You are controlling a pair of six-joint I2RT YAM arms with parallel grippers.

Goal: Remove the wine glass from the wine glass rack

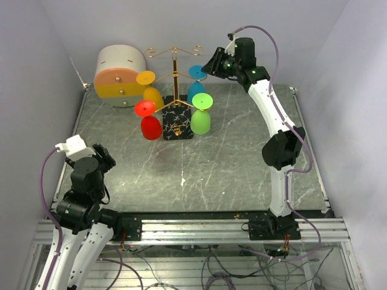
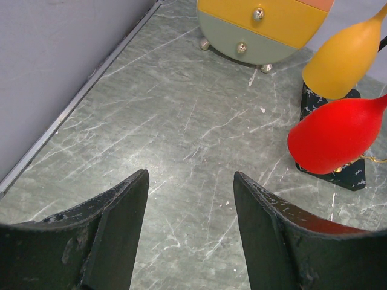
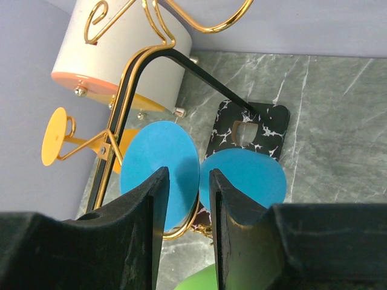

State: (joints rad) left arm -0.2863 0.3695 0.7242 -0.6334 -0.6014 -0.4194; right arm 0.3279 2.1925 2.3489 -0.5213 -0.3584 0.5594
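Fingers [image 3: 151, 223] of the right gripper [image 3: 187, 181] stand a narrow gap apart, right at the blue wine glass [image 3: 160, 163]. Its round foot and its bowl show on either side of that gap. Whether the pads press on the stem cannot be told. The glass hangs upside down on the right rear arm of the wine glass rack [image 1: 175, 78], which stands at the back middle of the table [image 1: 242, 175] on its black veined base. A green glass [image 1: 201, 122] hangs just in front of the blue one, and a yellow glass [image 1: 152, 95] and a red glass [image 1: 150, 127] hang on the left side. The round drawer box [image 1: 120, 75] sits behind and to the left, near the rack. The left gripper [image 2: 190, 181] hovers over the near left of the table, jaws wide and holding nothing.
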